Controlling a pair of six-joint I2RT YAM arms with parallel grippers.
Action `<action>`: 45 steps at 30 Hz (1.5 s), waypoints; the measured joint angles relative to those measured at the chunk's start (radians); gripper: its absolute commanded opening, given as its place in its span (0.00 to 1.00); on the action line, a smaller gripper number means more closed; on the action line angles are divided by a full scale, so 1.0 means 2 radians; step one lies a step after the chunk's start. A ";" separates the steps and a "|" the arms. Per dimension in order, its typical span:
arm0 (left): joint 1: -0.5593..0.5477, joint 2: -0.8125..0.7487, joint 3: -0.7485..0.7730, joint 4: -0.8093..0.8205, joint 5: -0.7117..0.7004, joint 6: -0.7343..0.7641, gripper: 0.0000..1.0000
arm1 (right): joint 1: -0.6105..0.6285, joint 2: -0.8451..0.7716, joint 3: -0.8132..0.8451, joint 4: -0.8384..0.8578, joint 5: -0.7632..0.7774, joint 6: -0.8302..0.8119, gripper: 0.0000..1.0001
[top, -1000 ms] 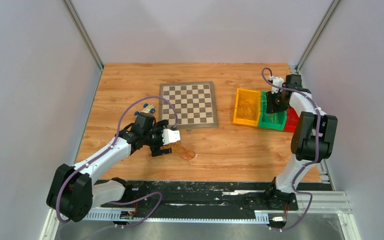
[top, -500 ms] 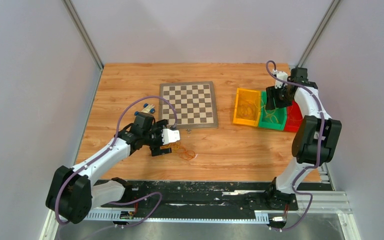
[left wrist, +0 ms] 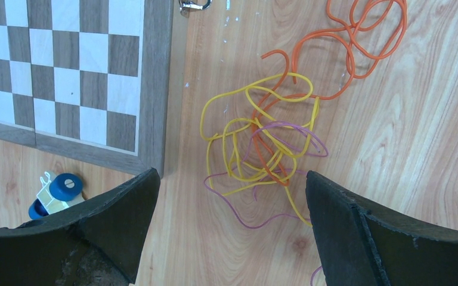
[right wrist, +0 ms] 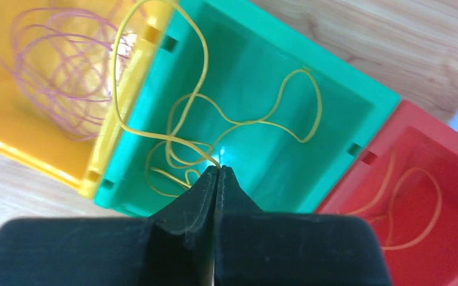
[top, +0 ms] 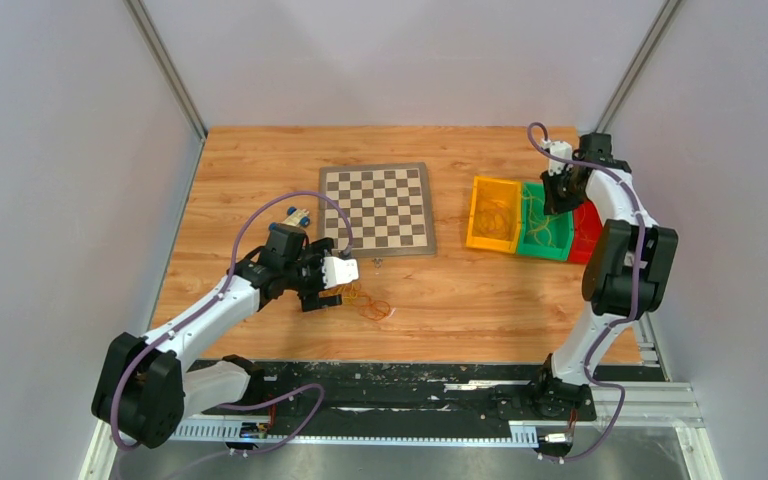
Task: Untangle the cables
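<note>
The left arm (top: 205,312) and right arm (top: 625,270) have white links, black joints and purple hoses (top: 248,228). The left end effector (left wrist: 231,182) and right end effector (right wrist: 217,173) have matte black wedge fingers (left wrist: 381,238).

I am watching the whole table (top: 260,180) through the top camera, which is sitting above and behind the arm bases and looking down and forward, far enough back to take in both arms and the side walls. The left wrist camera is pointing down at a slant from close by, framing a corner of the chessboard (left wrist: 65,65) and the cables (left wrist: 268,149) between the spread fingers of the left gripper (left wrist: 232,179). The top view is showing both, small. The right wrist camera is peering down at close range past the right gripper (right wrist: 217,173), pinched on a yellow strand (right wrist: 114,71), into the yellow bin (right wrist: 12,128), green bin (right wrist: 256,77) and red bin (right wrist: 429,149). The top view is also covering these at far right.
</note>
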 measured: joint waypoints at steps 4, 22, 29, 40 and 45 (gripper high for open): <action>0.001 0.000 0.000 0.000 0.001 0.000 1.00 | -0.002 -0.006 -0.020 0.023 0.045 0.001 0.00; 0.002 0.002 0.002 -0.010 0.001 0.004 1.00 | 0.062 0.045 -0.040 0.045 0.188 0.004 0.00; 0.002 0.002 0.009 -0.015 0.001 0.005 1.00 | 0.058 0.047 -0.040 0.042 0.202 0.005 0.15; 0.006 0.002 0.009 -0.021 0.006 0.003 1.00 | 0.057 -0.007 -0.002 -0.008 0.120 0.009 0.72; 0.009 0.011 0.014 -0.036 0.016 0.004 0.98 | 0.057 -0.068 0.039 -0.042 0.065 0.001 0.88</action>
